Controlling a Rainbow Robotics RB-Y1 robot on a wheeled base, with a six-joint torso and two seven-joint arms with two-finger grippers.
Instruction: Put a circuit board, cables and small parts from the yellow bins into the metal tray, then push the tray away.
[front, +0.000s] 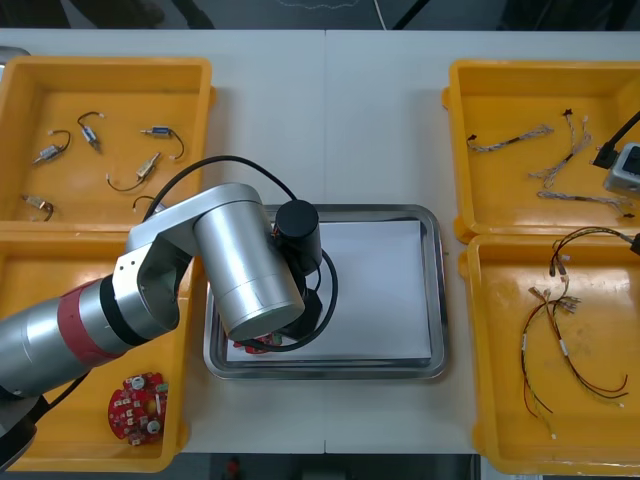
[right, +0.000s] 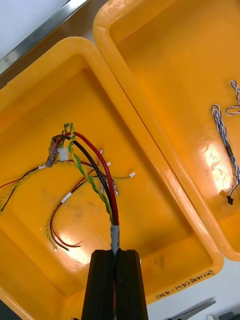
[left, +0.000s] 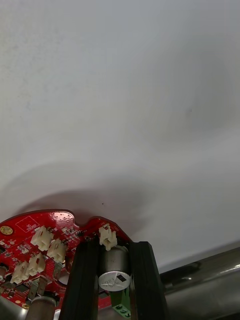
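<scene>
My left arm (front: 240, 270) crooks over the metal tray (front: 425, 370) at its seven-o'clock corner, left gripper (left: 114, 248) clamping a round red circuit board (left: 45, 240); right gripper (right: 116, 256) pinches a red and yellow cable (right: 95, 175).

I look down on a light table (front: 330, 100). At the frame's left stand an upper bin (front: 120, 90) and a lower bin (front: 60, 260), edge to edge. At the right stand another upper bin (front: 510, 95) and lower bin (front: 495, 390). Between the pairs, low of centre, lies the tray (front: 438, 290), white inside.

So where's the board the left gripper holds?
In the front view the circuit board is at the metal tray's near-left corner, held in the left gripper.
</scene>
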